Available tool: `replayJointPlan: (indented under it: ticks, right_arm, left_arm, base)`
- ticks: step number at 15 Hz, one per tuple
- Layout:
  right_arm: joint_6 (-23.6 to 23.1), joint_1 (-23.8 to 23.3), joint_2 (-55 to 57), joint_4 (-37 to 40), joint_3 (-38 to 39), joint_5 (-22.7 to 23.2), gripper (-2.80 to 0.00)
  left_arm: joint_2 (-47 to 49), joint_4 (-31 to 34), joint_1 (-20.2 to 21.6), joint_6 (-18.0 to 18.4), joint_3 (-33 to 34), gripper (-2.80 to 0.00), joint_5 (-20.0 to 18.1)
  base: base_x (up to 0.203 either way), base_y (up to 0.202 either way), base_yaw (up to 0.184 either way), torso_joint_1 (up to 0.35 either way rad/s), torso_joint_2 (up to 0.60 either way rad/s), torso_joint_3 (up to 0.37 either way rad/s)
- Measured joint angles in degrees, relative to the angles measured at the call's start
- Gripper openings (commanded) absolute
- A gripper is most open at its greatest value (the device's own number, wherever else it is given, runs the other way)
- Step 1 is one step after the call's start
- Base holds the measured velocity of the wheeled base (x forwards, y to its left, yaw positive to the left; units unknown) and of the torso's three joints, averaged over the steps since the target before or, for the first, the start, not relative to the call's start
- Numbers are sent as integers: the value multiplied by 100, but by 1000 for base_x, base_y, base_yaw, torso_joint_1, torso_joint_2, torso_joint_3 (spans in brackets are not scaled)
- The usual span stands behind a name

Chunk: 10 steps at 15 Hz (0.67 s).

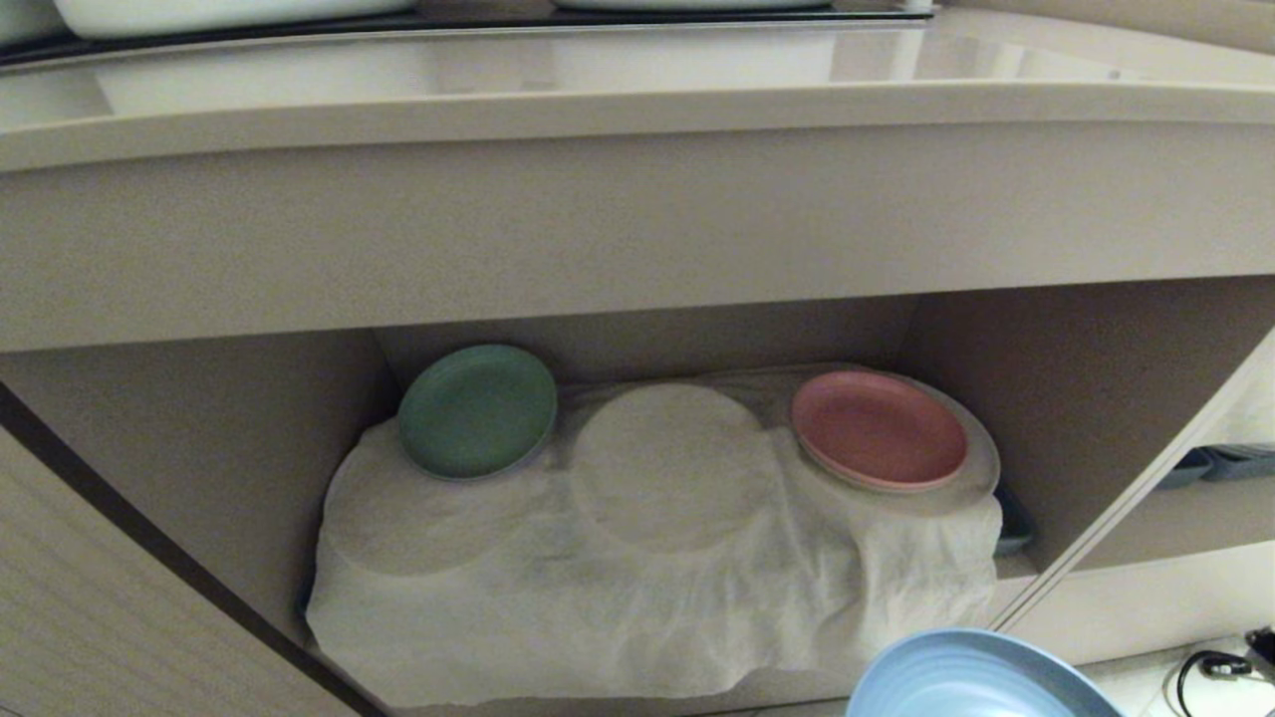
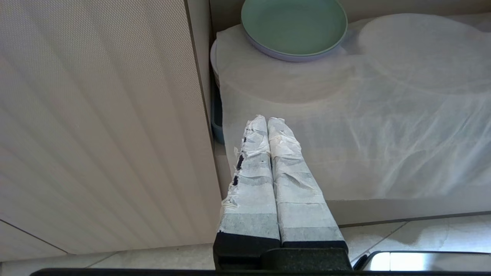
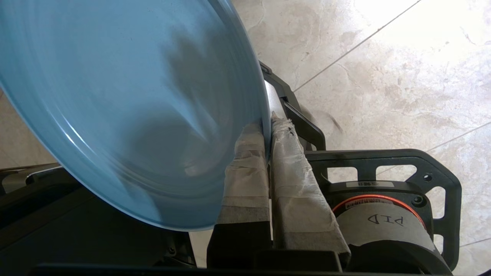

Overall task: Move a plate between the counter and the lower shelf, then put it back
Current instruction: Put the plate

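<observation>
Currently, in the head view, the counter (image 1: 637, 110) spans the upper part, with its thick front edge above the lower shelf (image 1: 1076, 398). A wrinkled white cloth (image 1: 618, 597) covers the shelf base. On the cloth, a green plate (image 1: 478, 410) sits at the left rear and a pink plate (image 1: 879, 428) at the right rear; a round covered bump (image 1: 672, 466) lies between them. The plate (image 1: 981, 679), light blue, shows at the lower edge, in front of the shelf opening and outside it. Neither gripper is visible in this view.

Left wrist view: the left gripper (image 2: 267, 122) has its taped fingers pressed together with nothing between them. It hangs in front of the shelf's left end, beside a ribbed cabinet panel (image 2: 99, 122), with the green plate beyond it.

Right wrist view: the right gripper (image 3: 267, 128) is clamped on the rim of the plate, which is held roughly flat above a tiled floor (image 3: 383, 76).
</observation>
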Motion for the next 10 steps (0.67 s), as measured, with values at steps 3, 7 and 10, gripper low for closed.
replayJointPlan:
  ticks: [3, 7, 10]
  right_arm:
    - [0, -2, 0, -2, -15, 17, -280]
    - [1, 0, -16, 5, -12, 27, -280]
    - [2, 0, -27, 16, -9, 25, -280]
  left_arm:
    - [0, -2, 0, 2, 0, -280, -1]
    - [0, 0, 0, 0, 0, -280, -1]
    - [0, 0, 0, 0, 0, -280, -1]
  base:
    - [0, 0, 0, 0, 0, 0]
    - [0, 0, 0, 0, 0, 0]
    - [0, 0, 0, 0, 0, 0]
